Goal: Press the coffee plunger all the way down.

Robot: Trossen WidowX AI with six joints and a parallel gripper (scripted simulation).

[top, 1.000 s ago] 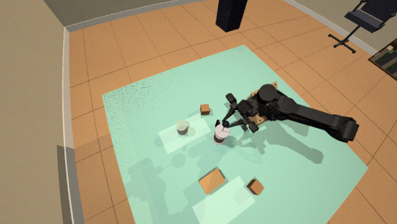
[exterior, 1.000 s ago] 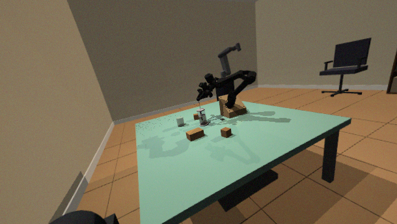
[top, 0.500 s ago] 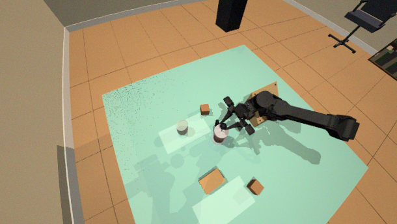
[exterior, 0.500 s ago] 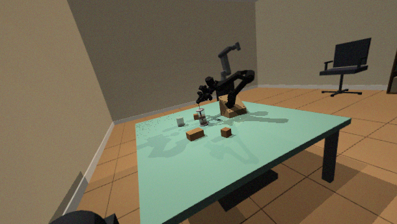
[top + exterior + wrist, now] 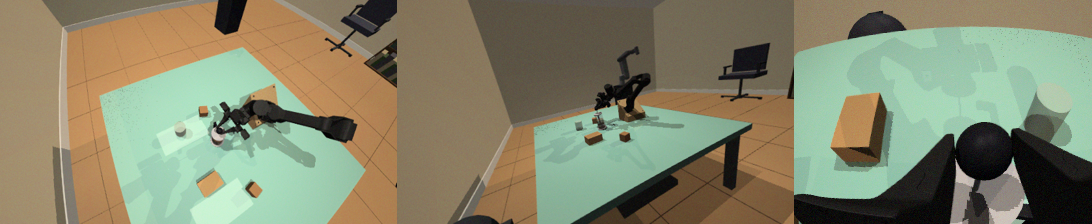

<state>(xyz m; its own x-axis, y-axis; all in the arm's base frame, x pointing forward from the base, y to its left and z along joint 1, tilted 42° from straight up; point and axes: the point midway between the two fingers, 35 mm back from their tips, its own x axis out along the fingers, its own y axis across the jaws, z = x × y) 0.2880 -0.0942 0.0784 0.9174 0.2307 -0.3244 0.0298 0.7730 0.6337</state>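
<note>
Jaws clamped on the plunger knob [image 5: 983,149], gripper [image 5: 984,163] centred above the coffee press [image 5: 217,138] for a straight, tip-free push.

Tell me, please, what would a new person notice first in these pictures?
The black gripper clamped on the round black plunger knob, directly above the coffee press near the middle of the green table. Next, the orange-brown blocks around it, such as the flat block nearer the table's front, and the pale cup beside the press.
</note>
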